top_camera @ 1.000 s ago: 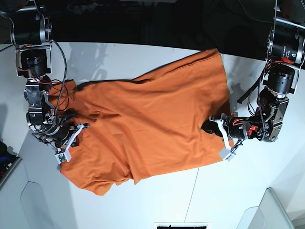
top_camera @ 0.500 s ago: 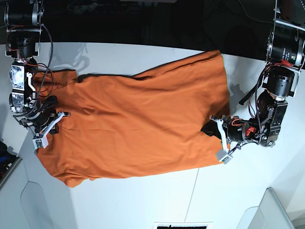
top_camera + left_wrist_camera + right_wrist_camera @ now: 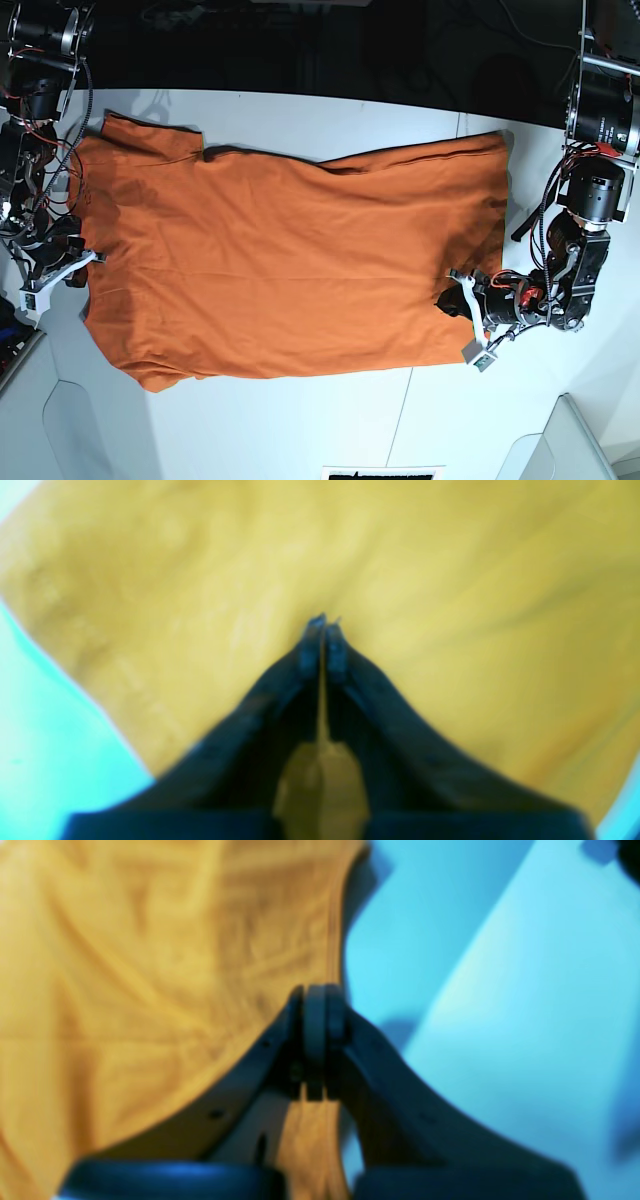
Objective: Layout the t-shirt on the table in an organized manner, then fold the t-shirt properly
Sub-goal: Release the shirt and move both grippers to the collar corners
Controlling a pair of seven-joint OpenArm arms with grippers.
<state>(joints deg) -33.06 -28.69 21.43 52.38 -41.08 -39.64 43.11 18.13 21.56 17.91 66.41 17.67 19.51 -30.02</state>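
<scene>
The orange t-shirt (image 3: 290,260) lies spread wide across the white table (image 3: 300,420), mostly flat with a few soft creases. My left gripper (image 3: 447,303) is at the shirt's right edge. In the left wrist view its fingertips (image 3: 322,625) stand almost together with only a thin slit, and creases in the cloth (image 3: 450,580) run into them. My right gripper (image 3: 75,262) is at the shirt's left edge. In the right wrist view its pads (image 3: 317,1010) are pressed shut right on the fabric's border (image 3: 125,965), with bare table (image 3: 500,990) to the right.
A grey bin (image 3: 560,440) stands at the front right corner and another grey piece (image 3: 20,370) at the front left. A thin dark seam (image 3: 400,420) crosses the tabletop. A black-and-white marker (image 3: 385,472) sits at the front edge. The back is dark.
My right gripper has drawn the shirt's left side far out to the left, stretching the bunched cloth flat. My left gripper has shifted slightly toward the front with the right edge.
</scene>
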